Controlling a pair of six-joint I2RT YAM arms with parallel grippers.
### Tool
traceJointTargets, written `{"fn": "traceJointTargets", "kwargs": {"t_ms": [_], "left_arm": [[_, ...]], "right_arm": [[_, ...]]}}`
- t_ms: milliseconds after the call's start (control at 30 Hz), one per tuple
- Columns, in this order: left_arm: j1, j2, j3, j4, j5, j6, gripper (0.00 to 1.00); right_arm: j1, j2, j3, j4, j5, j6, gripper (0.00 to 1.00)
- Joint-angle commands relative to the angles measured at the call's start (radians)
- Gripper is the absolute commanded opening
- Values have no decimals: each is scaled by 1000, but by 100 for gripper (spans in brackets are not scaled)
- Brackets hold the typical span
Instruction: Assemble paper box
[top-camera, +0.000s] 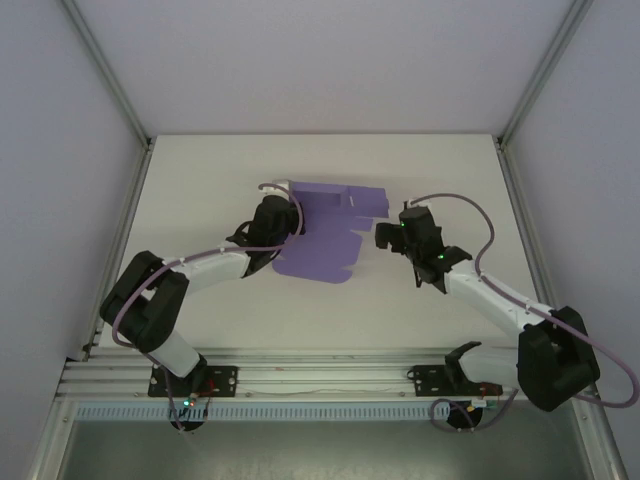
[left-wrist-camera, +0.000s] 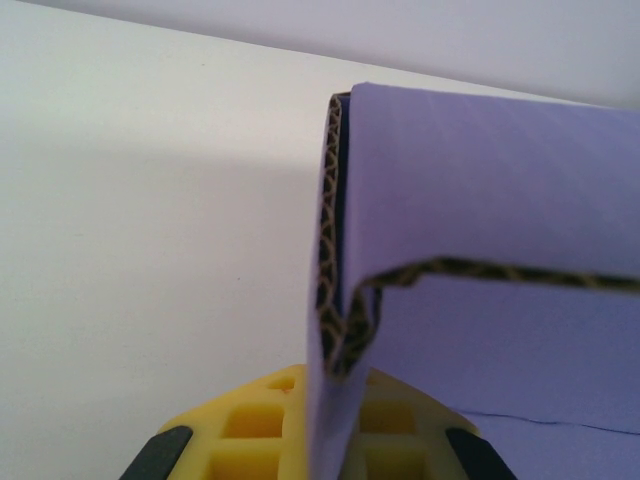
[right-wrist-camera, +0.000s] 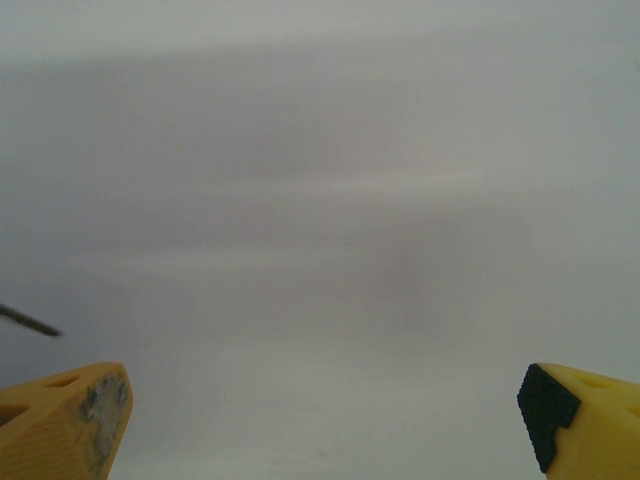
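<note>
- Now, from above, I see the box, a purple die-cut sheet only partly folded. It lies flat around the middle of the table, a little towards the far side.
- My left pincer is closed on the box's left edge. Its wrist camera shows a raised purple wall nipped between the yellow fingers.
- My right pincer is wide open and empty, just beside the box's right edge. I cannot tell whether it touches. Its wrist view looks onto a blurred pale surface.
- Handling, as I judge it: the cut edge shows a wavy fluted core, so this is corrugated card (light, fairly stiff). It should bend cleanly at the creases and resist elsewhere. A hard pinch would likely crush the flutes, and the matte face ought to grip well.
- Where to hold: I would take a flap by its free edge near a crease, and keep the base pinned so the light sheet does not slide.
- Surface: the table is plain white, smooth and flat, so it offers little to stop the sheet skating.
- Room: pale walls enclose three sides, with metal posts at the corners and a metal rail along the near edge carrying both arm bases.
</note>
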Motion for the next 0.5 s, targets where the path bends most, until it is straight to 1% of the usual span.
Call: {"fn": "traceJointTargets", "kwargs": {"t_ms": [0, 167, 233, 333, 467], "left_arm": [[12, -26, 15, 21, 17, 1, 0], [12, -14, 19, 18, 30, -4, 0], [11, -12, 17, 24, 40, -12, 0], [10, -6, 22, 30, 54, -15, 0], [10, 5, 28, 26, 58, -22, 0]], "right_arm": [[-4, 13, 34, 82, -94, -20, 100], [-4, 28, 41, 142, -154, -22, 100], [-3, 43, 41, 174, -201, -21, 100], [-2, 82, 49, 225, -265, 5, 100], [-3, 130, 62, 296, -313, 39, 100]]}}
